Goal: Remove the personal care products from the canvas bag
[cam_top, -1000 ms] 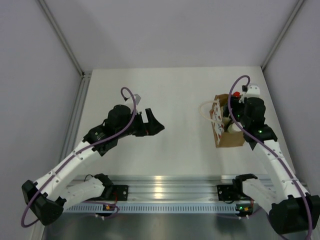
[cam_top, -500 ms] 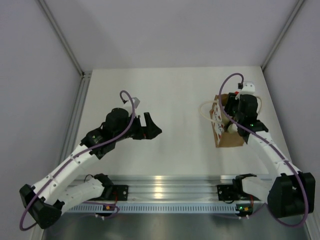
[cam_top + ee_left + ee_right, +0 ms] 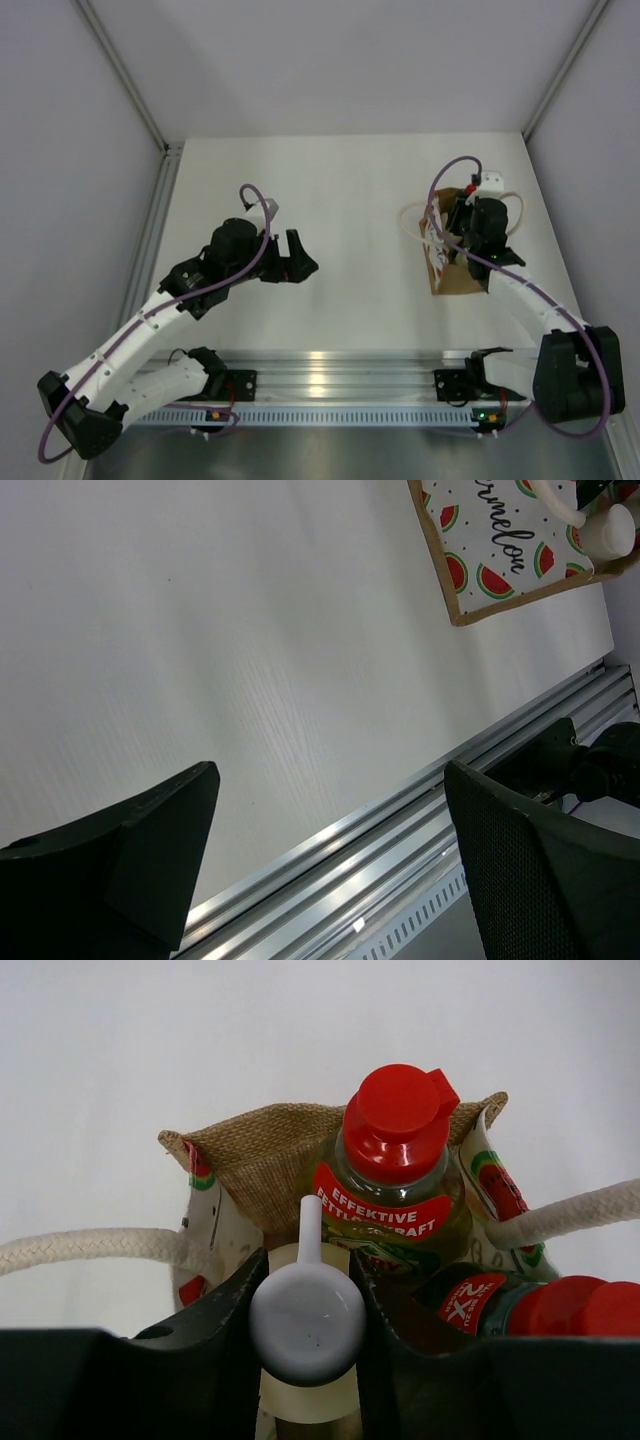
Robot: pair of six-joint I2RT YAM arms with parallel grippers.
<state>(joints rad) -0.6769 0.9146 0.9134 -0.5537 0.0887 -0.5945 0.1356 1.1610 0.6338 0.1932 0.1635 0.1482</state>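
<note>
The canvas bag point(image 3: 460, 280) stands upright at the right of the table, with its watermelon-print panel point(image 3: 490, 550) facing left. My right gripper point(image 3: 307, 1260) is down in the bag's mouth point(image 3: 462, 235), shut on the white spouted cap point(image 3: 307, 1320) of the cream bottle. Behind it stands the yellow bottle with a red cap point(image 3: 395, 1150). The dark green bottle with a red cap point(image 3: 560, 1310) is at its right. The pale grey-beige bottle cannot be made out. My left gripper point(image 3: 300, 255) is open and empty over the middle left of the table; it also shows in the left wrist view point(image 3: 330, 850).
The bag's white rope handles point(image 3: 90, 1245) hang out to both sides of my right gripper. The table's metal front rail point(image 3: 330, 365) runs along the near edge. Grey walls close in the table on the left, right and back.
My right gripper has moved left over the bag and gone down into its mouth, onto the white cap. My left arm has drawn back slightly toward its base.
</note>
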